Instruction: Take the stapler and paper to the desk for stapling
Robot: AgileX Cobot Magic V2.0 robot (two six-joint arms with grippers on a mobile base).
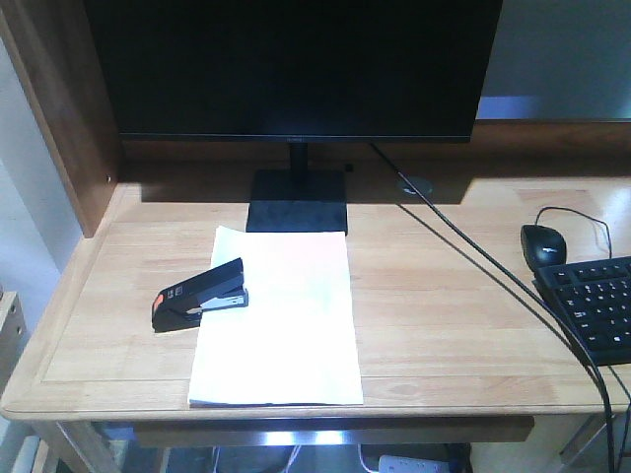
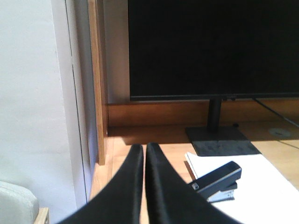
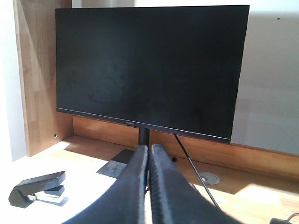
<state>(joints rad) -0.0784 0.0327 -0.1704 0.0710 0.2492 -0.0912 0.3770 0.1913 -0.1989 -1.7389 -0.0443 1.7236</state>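
The white paper (image 1: 281, 315) lies flat on the light-wood desk (image 1: 444, 296), in front of the monitor stand. The black stapler (image 1: 200, 296) with its orange-red end sits across the paper's left edge. In the left wrist view my left gripper (image 2: 144, 148) is shut with nothing in it, above the desk's left side; the stapler (image 2: 217, 181) and the paper (image 2: 261, 186) lie to its right. In the right wrist view my right gripper (image 3: 150, 148) is shut and holds nothing, raised over the desk, with the stapler (image 3: 37, 187) lower left on the paper (image 3: 88, 196). Neither gripper shows in the front view.
A large black monitor (image 1: 296, 64) on a stand (image 1: 297, 202) fills the back of the desk. A black cable (image 1: 493, 276) runs from it across the right side. A black mouse (image 1: 544, 242) and keyboard (image 1: 596, 305) sit at the right. A wooden side panel (image 1: 59, 108) borders the left.
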